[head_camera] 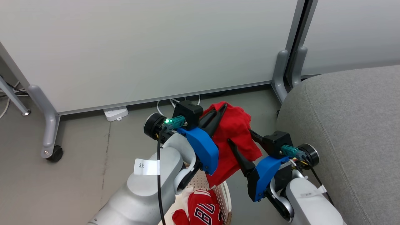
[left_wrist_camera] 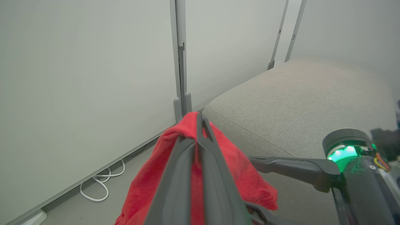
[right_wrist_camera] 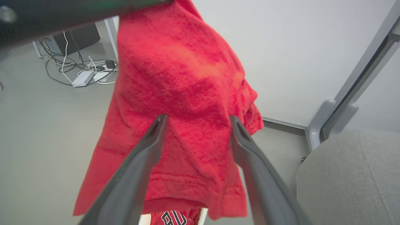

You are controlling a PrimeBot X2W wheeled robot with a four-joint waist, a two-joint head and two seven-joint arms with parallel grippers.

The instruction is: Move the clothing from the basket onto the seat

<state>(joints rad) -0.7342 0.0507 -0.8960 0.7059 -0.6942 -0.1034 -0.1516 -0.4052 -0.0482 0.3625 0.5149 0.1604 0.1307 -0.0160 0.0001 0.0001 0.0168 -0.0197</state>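
The seat [head_camera: 343, 125] offers a broad grey top, open to a pass from above. Just left of the seat, the red garment [head_camera: 234, 131] hangs from the closed left gripper [head_camera: 223, 107], across the mouth of the right gripper's [head_camera: 240, 137] spread jaws. The basket [head_camera: 225, 197] stands below it, near the seat's side. At the seat's far left corner, grey panel feet [head_camera: 282, 75] and the partition wall [head_camera: 140, 47] block the way. Farther left of the seat the floor [head_camera: 78, 175] lies open, apart from a power strip [head_camera: 115, 113] and cables [head_camera: 164, 104] along the wall.
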